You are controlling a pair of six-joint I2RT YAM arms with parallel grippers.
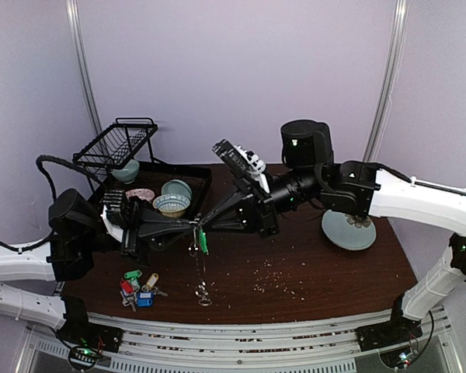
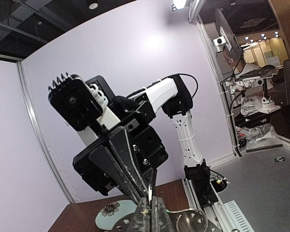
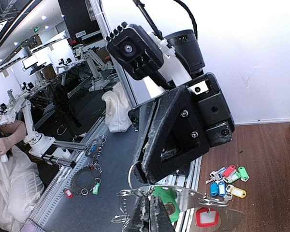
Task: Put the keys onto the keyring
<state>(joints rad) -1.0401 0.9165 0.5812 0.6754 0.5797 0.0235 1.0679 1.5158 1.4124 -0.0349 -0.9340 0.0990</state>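
Item: keyring. I am holding it in the air above the counter, both grippers clenching its rim, left gripper and right gripper meeting nose to nose. A green tag and a red tag are hanging from it.
Stock: keys, lying heaped on the counter at my near left.
Risk: freeing one gripper to fetch a key is likely leaving the keyring swinging, tilting or slipping from a single thin pinch.
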